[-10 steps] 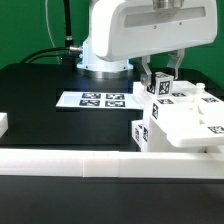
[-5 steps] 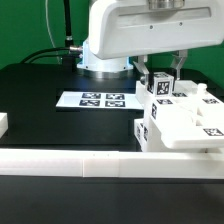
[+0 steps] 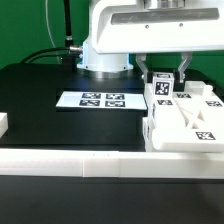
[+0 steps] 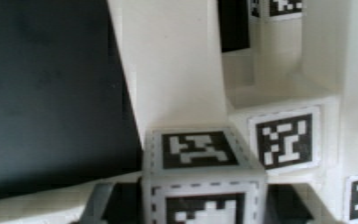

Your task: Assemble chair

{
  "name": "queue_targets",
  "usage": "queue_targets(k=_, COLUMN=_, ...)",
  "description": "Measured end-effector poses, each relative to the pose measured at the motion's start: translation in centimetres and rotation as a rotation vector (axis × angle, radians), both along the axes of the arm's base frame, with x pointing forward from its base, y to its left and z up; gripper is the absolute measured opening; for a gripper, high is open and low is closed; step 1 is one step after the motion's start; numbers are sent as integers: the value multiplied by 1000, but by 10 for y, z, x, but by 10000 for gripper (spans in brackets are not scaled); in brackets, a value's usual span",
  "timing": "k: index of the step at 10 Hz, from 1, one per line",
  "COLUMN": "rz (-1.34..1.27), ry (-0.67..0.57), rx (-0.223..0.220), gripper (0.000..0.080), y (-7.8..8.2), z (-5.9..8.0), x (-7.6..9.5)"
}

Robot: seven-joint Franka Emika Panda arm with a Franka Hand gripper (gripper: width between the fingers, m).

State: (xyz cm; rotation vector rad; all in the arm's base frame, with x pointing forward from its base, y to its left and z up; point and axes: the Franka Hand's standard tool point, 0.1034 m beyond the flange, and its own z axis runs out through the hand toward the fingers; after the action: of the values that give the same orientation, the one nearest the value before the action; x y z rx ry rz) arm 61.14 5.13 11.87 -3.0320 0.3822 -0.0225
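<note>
Exterior view first: the black table [image 3: 40,110] fills most of the frame, with a long low white border wall [image 3: 70,163] running across the lower part. Above it all, in the upper middle and right of the frame, hangs the big white body of the robot arm [image 3: 150,28].

Next in size is the chair [image 3: 188,122], a cluster of blocky white parts with black-and-white tags, sitting at the right of the frame just behind the border wall. A square-ended post [image 3: 160,88] rises from its upper left part.

Flat on the table, at centre-left, lies the marker board [image 3: 98,100], its right end right beside the chair.

Smallest is the gripper [image 3: 162,72], directly above the chair at the upper right centre. Its two dark fingers [image 3: 146,70] come down on either side of the post's top and are clenched on it, so the post sits right between them while the rest of the chair spreads out below and to the right.

From the wrist view, the tagged post [image 4: 202,155] stands close to the camera, dark finger pads [image 4: 108,200] flanking its end, more white chair parts behind it and the dark table [image 4: 43,90] to one side.
</note>
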Motion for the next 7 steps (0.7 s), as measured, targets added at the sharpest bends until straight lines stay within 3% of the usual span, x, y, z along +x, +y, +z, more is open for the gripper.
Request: queue_targets(k=7, rz=-409, ry=16, rx=4, gripper=284, y=-14, z=4, x=4)
